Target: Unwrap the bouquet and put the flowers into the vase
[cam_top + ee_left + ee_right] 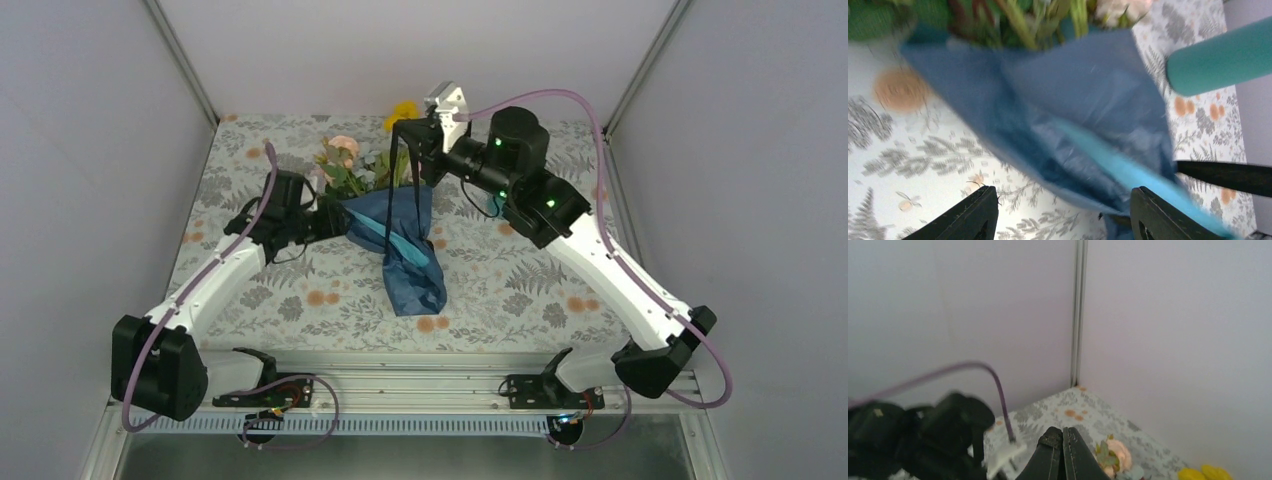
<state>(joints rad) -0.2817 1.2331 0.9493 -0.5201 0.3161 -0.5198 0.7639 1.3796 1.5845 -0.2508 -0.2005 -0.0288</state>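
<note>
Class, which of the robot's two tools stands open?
The left tool: its jaws stand wide apart at the blue paper wrap, whereas the right tool has its jaws closed together.

Top camera looks down from behind over the whole bench (pixel 500 290). Left wrist is close on the blue paper (pixel 1073 100), right wrist faces the far corner (pixel 1077 315); all share flowers (pixel 1115 455).

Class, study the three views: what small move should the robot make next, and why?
Probably raise the right pincer a little higher, up and away from the bouquet. It is shut on the ribbon, whose strands hang down to the blue paper, so the tie is not yet clear; the left pincer stands open at the paper's edge.
</note>
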